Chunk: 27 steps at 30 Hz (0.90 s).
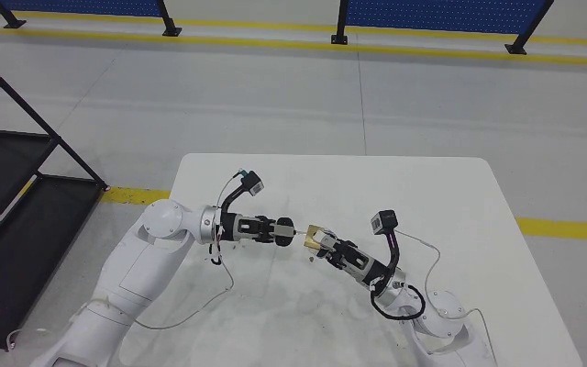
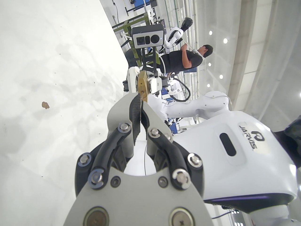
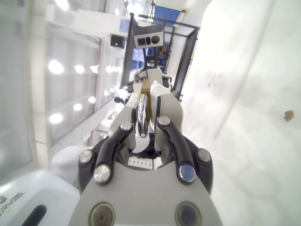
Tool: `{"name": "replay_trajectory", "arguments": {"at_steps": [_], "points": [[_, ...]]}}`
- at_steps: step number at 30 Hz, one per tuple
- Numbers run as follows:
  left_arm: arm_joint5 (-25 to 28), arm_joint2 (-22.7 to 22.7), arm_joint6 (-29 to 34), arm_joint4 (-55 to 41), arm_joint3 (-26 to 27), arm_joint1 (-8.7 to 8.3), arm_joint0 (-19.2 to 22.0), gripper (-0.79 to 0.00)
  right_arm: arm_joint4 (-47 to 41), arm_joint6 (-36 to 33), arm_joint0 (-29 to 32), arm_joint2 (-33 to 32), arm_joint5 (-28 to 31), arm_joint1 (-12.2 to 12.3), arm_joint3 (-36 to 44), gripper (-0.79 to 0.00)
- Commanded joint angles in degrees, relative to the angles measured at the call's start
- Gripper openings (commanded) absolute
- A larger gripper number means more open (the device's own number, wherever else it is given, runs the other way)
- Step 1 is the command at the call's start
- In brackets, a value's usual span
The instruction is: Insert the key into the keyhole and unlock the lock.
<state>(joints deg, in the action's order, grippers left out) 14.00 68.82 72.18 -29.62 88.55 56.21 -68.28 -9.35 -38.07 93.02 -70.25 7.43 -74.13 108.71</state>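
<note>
- The lock (image 1: 315, 237), a brass padlock with a chromed shackle (image 3: 142, 112), is held up off the white table (image 1: 413, 193) above its middle, between the two arms.
- The right gripper (image 3: 144, 86) is clenched on the lock. Its pale fingers (image 3: 162, 99) press the brass body from both sides, and the shackle points back toward that wrist.
- In the top view the right gripper (image 1: 323, 244) comes at the lock from the side nearer the robot, with its arm bent low behind it.
- The left gripper (image 2: 141, 101) is just in front of the lock's brass end. Its black ribbed pads (image 2: 135, 109) are pinched tight on the key (image 2: 142, 95).
- Only a thin sliver of the key shows past the pads. Its tip reaches the brass face of the lock (image 2: 142, 83), but I cannot tell how far it sits in the keyhole.
- From above, the left gripper (image 1: 292, 231) lies on the side of the lock opposite the right gripper, so the two claws face each other almost in one line with the lock between them.
- A small brown crumb (image 2: 45, 105) lies on the table almost beneath the lock. It also shows on the table surface in the right wrist view (image 3: 288, 115).
</note>
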Motion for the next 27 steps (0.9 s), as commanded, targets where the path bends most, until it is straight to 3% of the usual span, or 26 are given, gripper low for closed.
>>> {"name": "replay_trajectory", "arguments": {"at_steps": [1, 27], "points": [[0.0, -0.1, 0.0, 0.1, -0.1, 0.01, 0.1, -0.785, 0.0, 0.1, -0.1, 0.1, 0.0, 0.1, 0.0, -0.785], [-0.2, -1.2, 1.2, 0.0, -1.2, 0.18, 1.7, -0.785, 0.2, 0.4, -1.1, 1.0, -0.6, 0.8, -0.3, -0.785]]}}
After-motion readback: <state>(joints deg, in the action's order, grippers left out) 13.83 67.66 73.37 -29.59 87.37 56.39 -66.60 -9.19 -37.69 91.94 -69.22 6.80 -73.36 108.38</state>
